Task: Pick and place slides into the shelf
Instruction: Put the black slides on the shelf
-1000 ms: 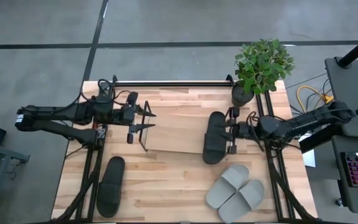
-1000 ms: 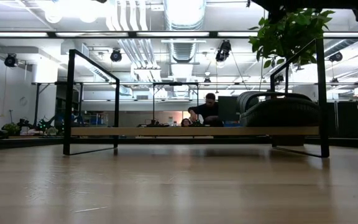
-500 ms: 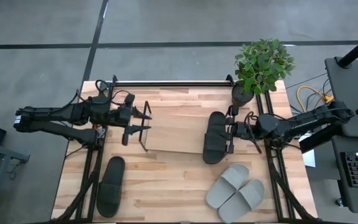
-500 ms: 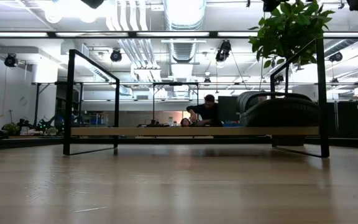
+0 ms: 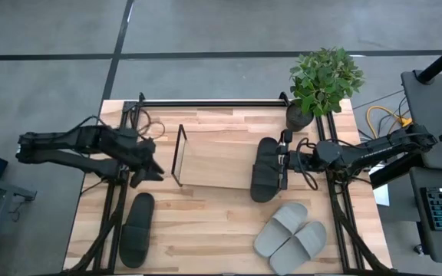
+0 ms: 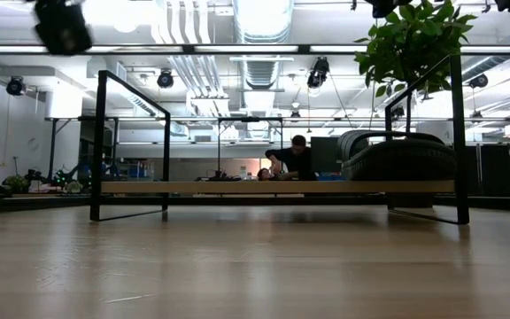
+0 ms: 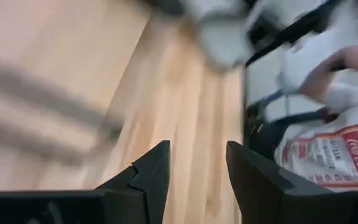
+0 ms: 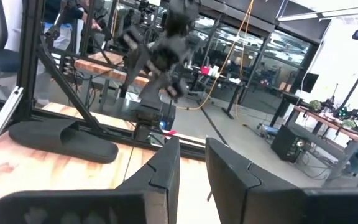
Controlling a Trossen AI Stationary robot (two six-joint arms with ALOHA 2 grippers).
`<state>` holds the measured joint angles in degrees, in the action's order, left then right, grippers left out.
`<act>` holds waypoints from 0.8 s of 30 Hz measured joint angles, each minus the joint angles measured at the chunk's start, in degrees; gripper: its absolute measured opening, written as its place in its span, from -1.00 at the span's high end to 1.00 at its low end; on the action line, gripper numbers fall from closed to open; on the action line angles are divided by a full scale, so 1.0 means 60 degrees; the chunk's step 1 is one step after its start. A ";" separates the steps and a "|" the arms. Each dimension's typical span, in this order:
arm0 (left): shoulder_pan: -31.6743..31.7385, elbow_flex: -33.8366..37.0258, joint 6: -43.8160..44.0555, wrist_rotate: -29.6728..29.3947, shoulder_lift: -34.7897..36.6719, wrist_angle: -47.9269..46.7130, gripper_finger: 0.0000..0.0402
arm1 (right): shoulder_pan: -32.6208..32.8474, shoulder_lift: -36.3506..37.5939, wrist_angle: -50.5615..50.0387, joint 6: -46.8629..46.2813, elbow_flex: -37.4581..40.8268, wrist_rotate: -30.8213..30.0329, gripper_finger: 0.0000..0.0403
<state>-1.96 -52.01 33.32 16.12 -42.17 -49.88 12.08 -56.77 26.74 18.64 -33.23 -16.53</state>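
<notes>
The shelf (image 5: pixel 213 161), a light wood board with black wire end frames, stands mid-table and shows in the low view too (image 6: pixel 273 187). One black slide (image 5: pixel 267 169) lies sole down on the board's right end (image 6: pixel 401 159). Another black slide (image 5: pixel 136 228) lies on the table near left. The grey pair (image 5: pixel 291 230) lies near right. My left gripper (image 5: pixel 150 170) hangs open left of the shelf, tipped down over bare table (image 7: pixel 197 149). My right gripper (image 5: pixel 285 161) stands nearly closed and level at the shelved slide's right side, with nothing between its fingers (image 8: pixel 191 143).
A potted plant (image 5: pixel 324 77) stands at the far right corner. A black rail frame (image 5: pixel 206 102) runs along the far edge. A person (image 6: pixel 295 159) sits in the room beyond the table. Bare wood shows between the shelf and the near edge.
My left gripper has drawn back from the shelf's left end frame toward the table's left and near edges, sinking, rolling and tipping downward. It stays open. The shelf and the slides have kept their places.
</notes>
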 joint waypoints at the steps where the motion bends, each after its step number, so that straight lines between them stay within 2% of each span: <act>1: -0.0071 0.0000 0.0356 0.0009 -0.0130 -0.0437 0.30 | 0.0000 0.0000 0.0002 0.0009 0.0000 0.0000 0.66; 6: -0.0586 0.0011 0.1499 0.0489 -0.0791 -0.2207 0.30 | 0.0000 0.0000 0.0000 0.0534 0.0007 0.0000 0.66; 10: -0.1150 0.0187 0.2183 0.1798 -0.1342 -0.2429 0.30 | 0.0000 0.0000 -0.0141 0.0582 0.0011 0.0000 0.66; 13: -0.1699 0.0229 0.2405 0.2232 -0.1772 -0.2429 0.30 | 0.0000 0.0000 -0.0340 0.0582 0.0013 0.0000 0.66; 17: -0.2544 0.0120 0.2495 0.1946 -0.2404 -0.2205 0.35 | 0.0000 0.0000 -0.0514 0.0704 0.0015 0.0000 0.66; 20: -0.3291 -0.0156 0.3452 0.1198 -0.2904 -0.2244 0.46 | -0.0001 0.0000 -0.0595 0.0725 0.0015 0.0000 0.66; 24: -0.4500 -0.0812 0.4379 0.0715 -0.3818 -0.2210 0.61 | -0.0001 0.0000 -0.0648 0.0736 0.0022 -0.0004 0.66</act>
<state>-28.96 -56.88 59.59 20.41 -65.08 -63.14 12.07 -56.77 22.85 23.05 -33.10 -16.56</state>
